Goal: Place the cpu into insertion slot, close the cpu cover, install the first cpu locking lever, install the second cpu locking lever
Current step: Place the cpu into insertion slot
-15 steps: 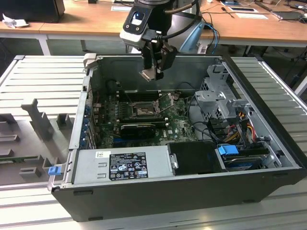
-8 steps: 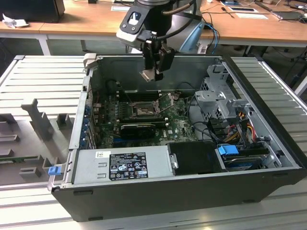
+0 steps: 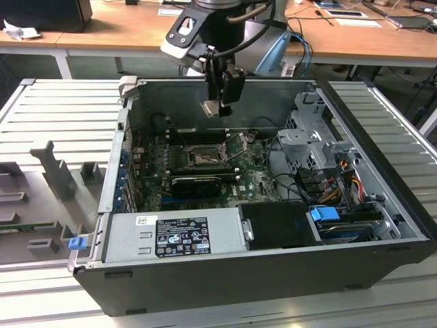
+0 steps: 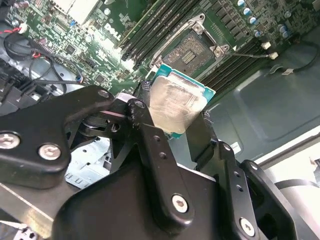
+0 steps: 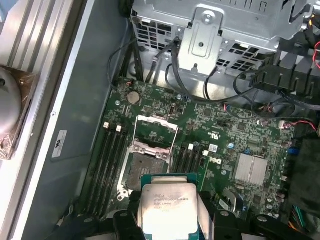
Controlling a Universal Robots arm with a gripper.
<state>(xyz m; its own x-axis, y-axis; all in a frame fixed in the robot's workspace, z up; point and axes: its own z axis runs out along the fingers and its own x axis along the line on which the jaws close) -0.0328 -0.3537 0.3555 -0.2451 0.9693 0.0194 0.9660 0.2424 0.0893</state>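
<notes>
Wooden desks [image 3: 123, 31] line the back of the room, and in front of them a ribbed grey metal table [image 3: 54, 116] carries an open computer case [image 3: 273, 277] lying on its side, so you look down onto the green motherboard [image 3: 252, 179] inside it. Your gripper [image 3: 222, 102] hangs above the case near its far wall, and its black fingers [image 4: 155, 145] are clamped on the cpu [image 3: 212, 108], one finger on each of two opposite edges. In both wrist views you see the cpu's pale silvery face with its green border showing at the edge, held in the air well apart from the board and tilted in the exterior view. Below it lies the insertion slot [image 5: 147, 167], its dark contact field bare. The cpu cover [image 5: 156, 121] is swung back off the slot on the side toward the perforated metal drive cage [image 5: 210, 30], so the slot is uncovered. Rows of long black memory slots [image 5: 111, 160] run on both sides of the insertion slot. In the exterior view a grey power supply [image 3: 177, 236] lies along the case's near wall, and grey plastic fixtures [image 3: 58, 171] stand on the table at the exterior view's left, well apart from your gripper
</notes>
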